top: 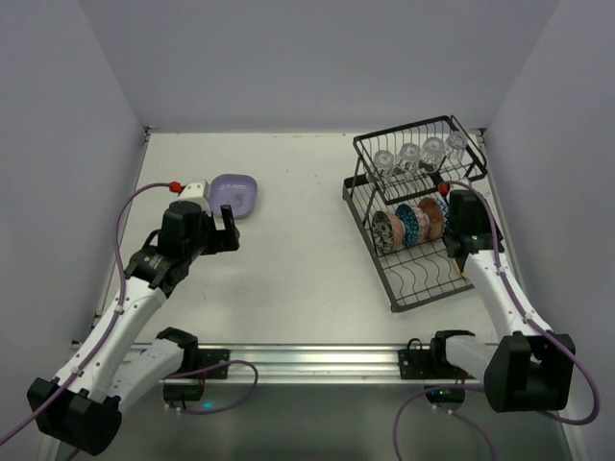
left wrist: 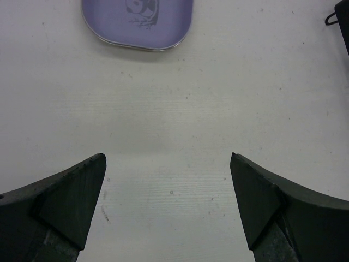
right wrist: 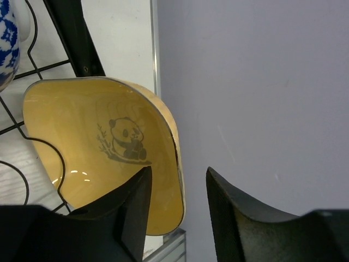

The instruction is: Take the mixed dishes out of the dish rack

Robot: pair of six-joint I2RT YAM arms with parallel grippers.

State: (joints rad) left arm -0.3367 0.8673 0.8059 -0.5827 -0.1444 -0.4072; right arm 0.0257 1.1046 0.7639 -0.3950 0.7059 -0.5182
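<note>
One yellow plate (right wrist: pixel 109 158) under approach, standing on edge at the right end of the dish rack (top: pixel 423 279) lower tray.

Right gripper (right wrist: pixel 178 173) straddles its rim, jaws half spread: inner finger (right wrist: pixel 131 207) appears to lie against the panda-printed face, outer finger (right wrist: pixel 234 213) stands off the back (no pinch confirmed). Plate judged rigid, light, glossy and likely slippery; best held deep over a straight stretch of rim, not the rounded corner. Clearance poor: side wall (right wrist: pixel 262 82) just beside the outer finger, rack wires and a blue plate (right wrist: pixel 6 43) close inboard. Left gripper (left wrist: pixel 168 164) hangs fully spread, empty, over the table (left wrist: pixel 174 98); lavender plate (left wrist: pixel 139 22) lies ahead of it.
</note>
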